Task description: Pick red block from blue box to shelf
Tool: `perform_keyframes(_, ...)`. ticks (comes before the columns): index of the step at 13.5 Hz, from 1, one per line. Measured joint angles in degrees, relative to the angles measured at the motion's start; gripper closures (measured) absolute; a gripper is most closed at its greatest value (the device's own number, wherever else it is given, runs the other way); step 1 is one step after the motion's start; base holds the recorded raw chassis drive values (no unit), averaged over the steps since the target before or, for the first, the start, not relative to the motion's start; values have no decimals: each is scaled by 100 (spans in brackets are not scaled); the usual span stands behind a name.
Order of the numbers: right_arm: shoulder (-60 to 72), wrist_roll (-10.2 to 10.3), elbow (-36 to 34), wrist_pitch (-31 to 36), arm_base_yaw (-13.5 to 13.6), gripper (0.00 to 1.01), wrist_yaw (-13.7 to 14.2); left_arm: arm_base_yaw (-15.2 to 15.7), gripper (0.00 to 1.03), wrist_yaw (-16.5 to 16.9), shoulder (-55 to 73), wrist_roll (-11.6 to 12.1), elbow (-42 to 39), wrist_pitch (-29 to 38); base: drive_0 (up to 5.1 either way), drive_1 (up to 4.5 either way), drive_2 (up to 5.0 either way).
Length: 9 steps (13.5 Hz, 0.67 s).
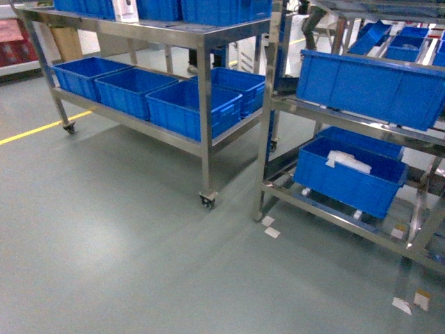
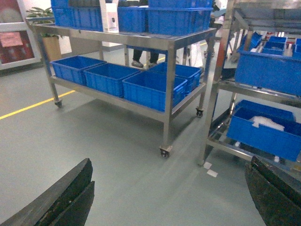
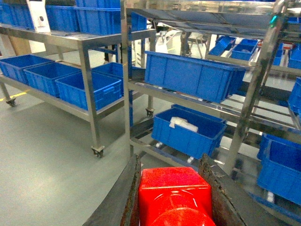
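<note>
Ahead of the robot in the head view, neither arm shows; only the shiny stainless-steel shelf (image 1: 201, 42) on caster wheels stands across a stretch of grey floor, carrying dark royal-blue ribbed crates (image 1: 184, 108). A second steel rack (image 1: 351, 122) stands just beside it on the right. No turquoise bin appears in any view.

From the left wrist, the left gripper (image 2: 167, 197) points forward, high above the floor, with its dark fingers (image 2: 61, 197) spread wide apart and nothing between them.

From the right wrist, the right gripper (image 3: 171, 190) is closed on the small glossy red plastic block (image 3: 174, 195), fingers (image 3: 129, 197) pressing its left and right faces. Its round stud faces the camera at the frame's bottom edge; being cube-shaped, it has no clear long axis. The shelf lies forward and to the left of the block, well apart, so the right arm, already loaded, is the one to carry it there.
</note>
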Motion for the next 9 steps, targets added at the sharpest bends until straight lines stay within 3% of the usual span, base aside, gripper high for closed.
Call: perform_keyframes(9, 0, 0, 0, 0, 0, 72, 0, 0, 5, 0, 0, 0, 0, 0, -161, -161, -161)
